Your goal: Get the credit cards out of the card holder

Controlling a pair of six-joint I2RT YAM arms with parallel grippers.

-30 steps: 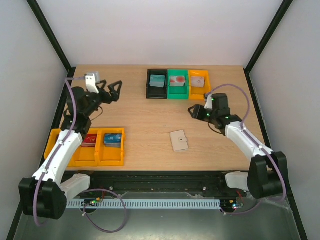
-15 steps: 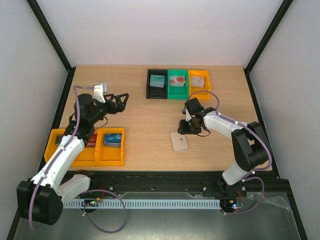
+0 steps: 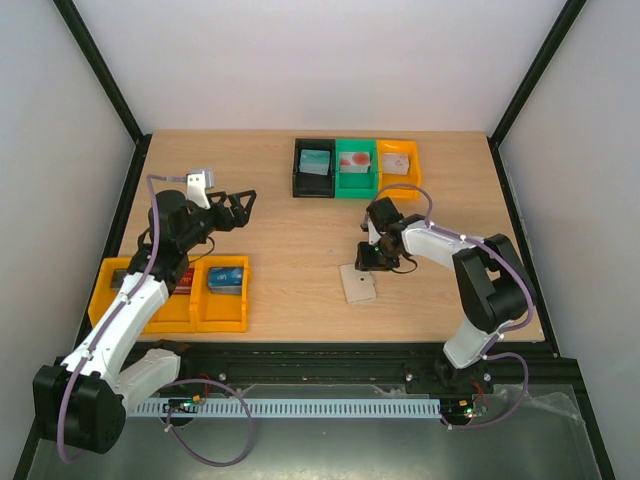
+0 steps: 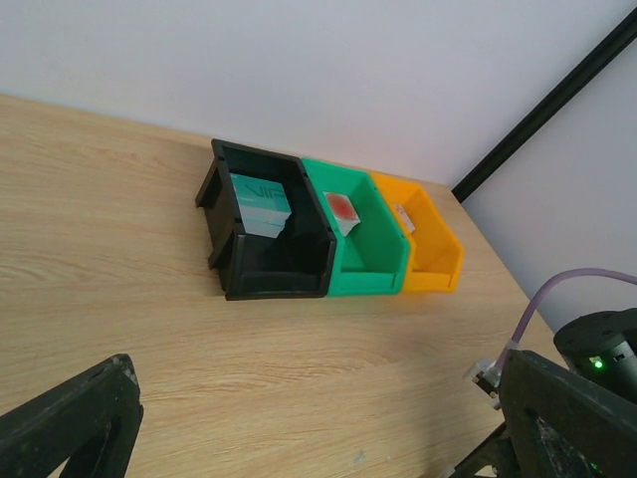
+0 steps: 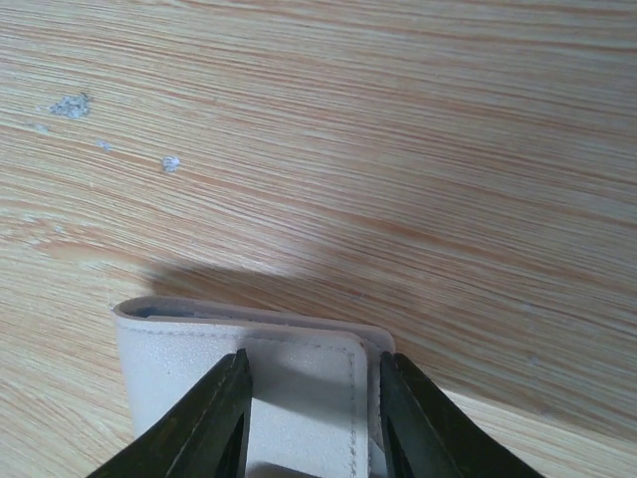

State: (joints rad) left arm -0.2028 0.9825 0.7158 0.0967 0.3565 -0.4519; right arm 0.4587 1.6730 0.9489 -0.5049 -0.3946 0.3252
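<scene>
Jaws of right end effector [image 5: 314, 363] narrowed astride card holder's far right corner after its approach, grip unconfirmed; left end effector [image 3: 243, 208] stayed wide.

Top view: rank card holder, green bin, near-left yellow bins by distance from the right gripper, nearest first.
1. card holder, at the right gripper fingertips, mid-table.
2. green bin, far side, middle of the bin row.
3. yellow bins, near-left edge.

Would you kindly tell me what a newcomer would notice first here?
The bright row of black bin, green bin and yellow bin at the far edge of the table stands out. Mid-table, the right jaws straddle the tab of the cream card holder. The left jaws hang wide open over the left side.
</scene>
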